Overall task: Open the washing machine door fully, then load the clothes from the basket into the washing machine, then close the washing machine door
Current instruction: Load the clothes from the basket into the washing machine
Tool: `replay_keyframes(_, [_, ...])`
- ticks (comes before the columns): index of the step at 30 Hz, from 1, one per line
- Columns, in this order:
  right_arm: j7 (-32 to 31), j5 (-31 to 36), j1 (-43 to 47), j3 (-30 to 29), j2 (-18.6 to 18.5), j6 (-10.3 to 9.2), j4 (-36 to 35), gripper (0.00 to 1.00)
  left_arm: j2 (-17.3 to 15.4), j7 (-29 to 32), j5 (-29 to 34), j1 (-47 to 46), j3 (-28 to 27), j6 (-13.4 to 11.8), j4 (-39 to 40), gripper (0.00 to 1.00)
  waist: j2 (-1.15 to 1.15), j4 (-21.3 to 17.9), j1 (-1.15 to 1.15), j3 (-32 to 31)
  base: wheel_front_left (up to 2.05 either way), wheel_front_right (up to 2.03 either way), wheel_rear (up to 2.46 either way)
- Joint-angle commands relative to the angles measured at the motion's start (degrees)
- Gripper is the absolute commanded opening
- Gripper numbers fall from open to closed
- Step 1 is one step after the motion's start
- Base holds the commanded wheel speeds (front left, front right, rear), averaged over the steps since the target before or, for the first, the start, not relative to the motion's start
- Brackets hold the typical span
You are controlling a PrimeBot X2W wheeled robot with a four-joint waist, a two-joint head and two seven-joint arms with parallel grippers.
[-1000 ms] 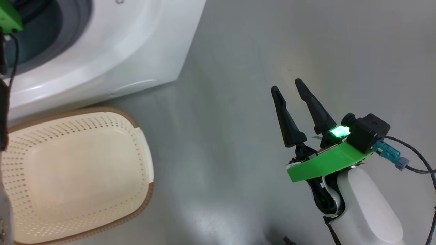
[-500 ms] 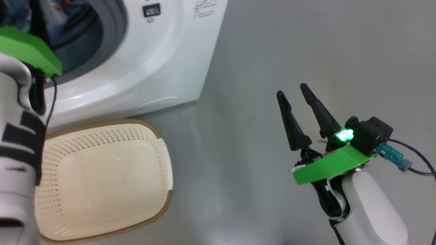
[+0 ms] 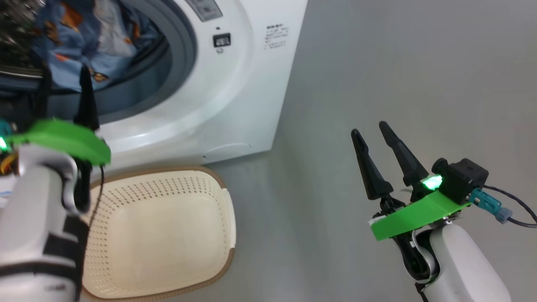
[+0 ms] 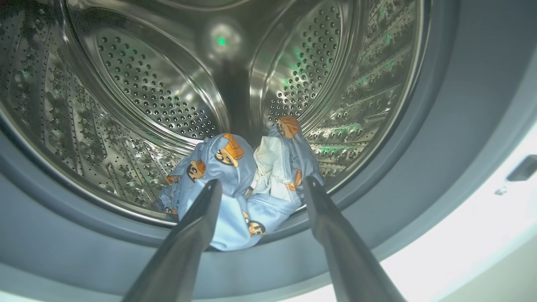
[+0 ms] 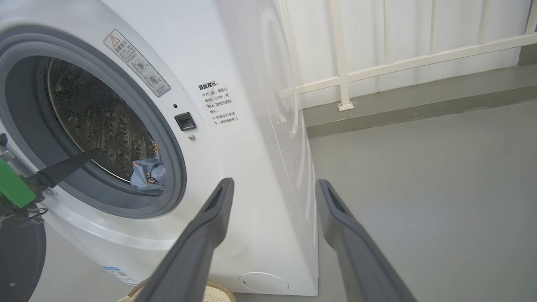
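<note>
The washing machine (image 3: 235, 96) stands at the upper left with its round opening uncovered. The clothes (image 4: 235, 184), light blue with orange bears, lie in a heap at the front of the steel drum (image 4: 147, 92), partly over the grey rubber ring; they also show as a blue bundle (image 3: 79, 46) in the head view. My left gripper (image 4: 262, 184) is open just outside the opening, pointing at the heap and holding nothing. The cream basket (image 3: 168, 184) sits empty on the floor below the machine. My right gripper (image 3: 370, 130) hangs open over bare floor to the right. A black curved edge (image 5: 21, 251) may be the washing machine door.
Grey floor (image 3: 377, 63) stretches to the right of the machine. A white railing (image 5: 344, 71) and a low kerb run behind it. The machine's right side panel (image 5: 285, 138) stands close ahead of my right fingers.
The head camera has tilted up, so the drum and clothes have come into view. My left gripper has drawn back from the opening, toward the basket. The right gripper has stayed open.
</note>
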State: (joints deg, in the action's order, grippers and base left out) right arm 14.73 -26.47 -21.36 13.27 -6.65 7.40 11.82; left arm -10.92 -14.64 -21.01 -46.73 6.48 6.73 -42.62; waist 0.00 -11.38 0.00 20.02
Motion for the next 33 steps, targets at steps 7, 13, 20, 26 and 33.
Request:
replay_keyframes(7, [0.27, -1.55, 2.59, 0.86, -1.13, 0.09, -0.49, 1.00, -1.44, -0.35, -0.16, 11.43, -3.59, -1.29, 11.25, 1.00, 0.00, 3.42, 0.00, -6.04, 0.00, 0.00, 0.00])
replay_keyframes(13, [0.27, -2.02, 3.96, 0.64, -2.09, 0.09, -0.20, 1.00, -0.89, -0.36, 0.15, 20.19, -4.49, -2.07, 19.37, 1.00, 0.00, 4.69, 0.00, -8.77, 0.00, 0.00, 0.00])
replay_keyframes(20, [0.27, -2.41, 5.28, 0.57, -3.30, 0.09, 0.03, 1.00, -0.20, -0.36, -0.04, 28.80, -6.02, -3.02, 26.04, 1.00, 0.00, 5.70, 0.00, -11.38, 0.00, 0.00, 0.00])
replay_keyframes(26, [0.27, -2.79, 6.45, 0.68, -4.11, 0.09, 0.01, 1.00, 0.40, -0.36, -0.72, 34.96, -7.17, -3.27, 30.19, 1.00, 0.00, 5.95, 0.00, -13.17, 0.00, 0.00, 0.00])
replay_keyframes(33, [0.27, -3.04, 7.84, 0.35, -4.61, 0.09, 0.10, 1.00, 1.85, -0.36, -1.20, 40.22, -7.61, -4.11, 33.47, 1.00, 0.00, 6.03, 0.00, -14.85, 0.00, 0.00, 0.00])
